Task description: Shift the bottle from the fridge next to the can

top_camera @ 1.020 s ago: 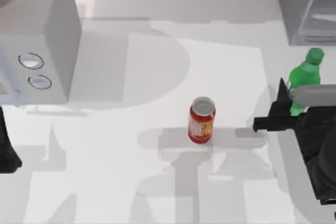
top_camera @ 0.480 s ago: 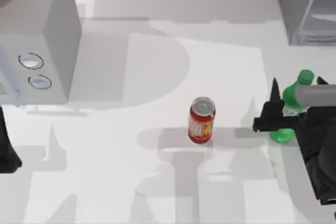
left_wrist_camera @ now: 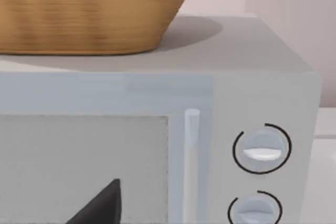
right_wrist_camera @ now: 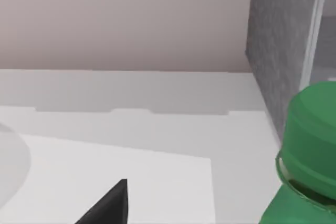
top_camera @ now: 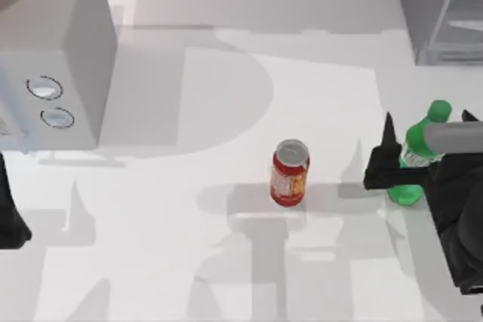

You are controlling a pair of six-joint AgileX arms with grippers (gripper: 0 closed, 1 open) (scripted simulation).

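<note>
Right tool (top_camera: 423, 137) seemingly brackets bottle (top_camera: 417, 157), outside fridge (top_camera: 438, 7).

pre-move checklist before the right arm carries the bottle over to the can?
1. Bottle out of the fridge: ok, it is over the table at the right.
2. Right gripper around bottle: ok, fingers flank it; firm contact: cannot tell.
3. Bottle upright: ok, it only seems to lean in the top view.
4. Can upright at table centre: ok.
5. Path between bottle and can free: ok.
6. Left gripper parked by the microwave, out of the way: ok.
</note>
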